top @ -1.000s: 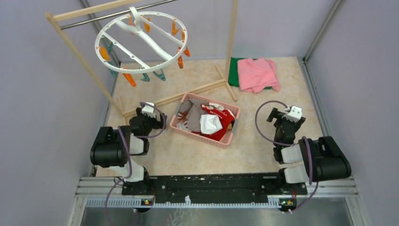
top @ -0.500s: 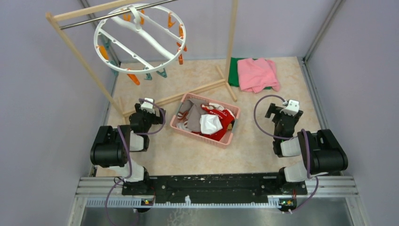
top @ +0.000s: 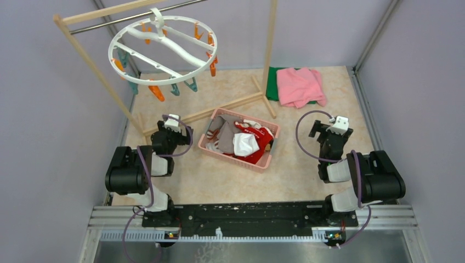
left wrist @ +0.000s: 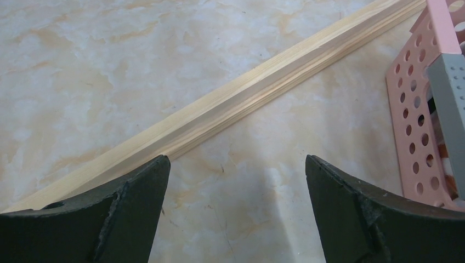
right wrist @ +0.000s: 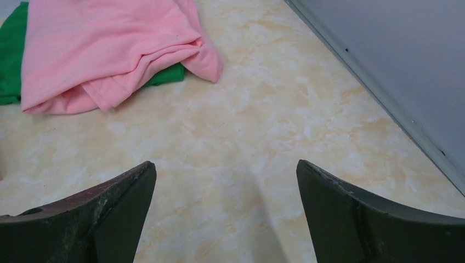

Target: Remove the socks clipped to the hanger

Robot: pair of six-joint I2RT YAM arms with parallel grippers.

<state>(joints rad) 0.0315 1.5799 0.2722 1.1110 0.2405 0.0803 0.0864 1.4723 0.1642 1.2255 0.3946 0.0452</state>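
Socks point(top: 247, 141) in red, white and grey lie heaped in a pink perforated basket point(top: 233, 157) at the middle of the marbled table point(top: 307, 164). They are well apart from the white ring hanger point(top: 176, 48), which hangs tilted by its hook from the metal bar point(top: 98, 26) of a wooden rack point(top: 93, 66) at the far left. An orange clip point(top: 156, 92) and a teal clip point(top: 190, 85) are among those dangling free from the ring's rim.

Both arms sit folded low near the table's near edge. The left gripper point(top: 171, 121) rests just left of the basket, its jaws spread wide and holding nothing. Its wrist camera looks between the dark fingers point(left wrist: 137, 203) at the rack's wooden floor rail point(left wrist: 247, 93) and a corner of the basket point(left wrist: 417, 137).

The right gripper point(top: 335, 125), well to the basket's right, is likewise spread wide and empty. Its wrist view shows bare tabletop between the fingers point(right wrist: 351, 213).

A folded pink cloth point(top: 299, 85) lies on a green cloth point(top: 271, 87) at the far right of the table. Both also appear at the top left of the right wrist view, pink point(right wrist: 104, 49) over green point(right wrist: 8, 55).
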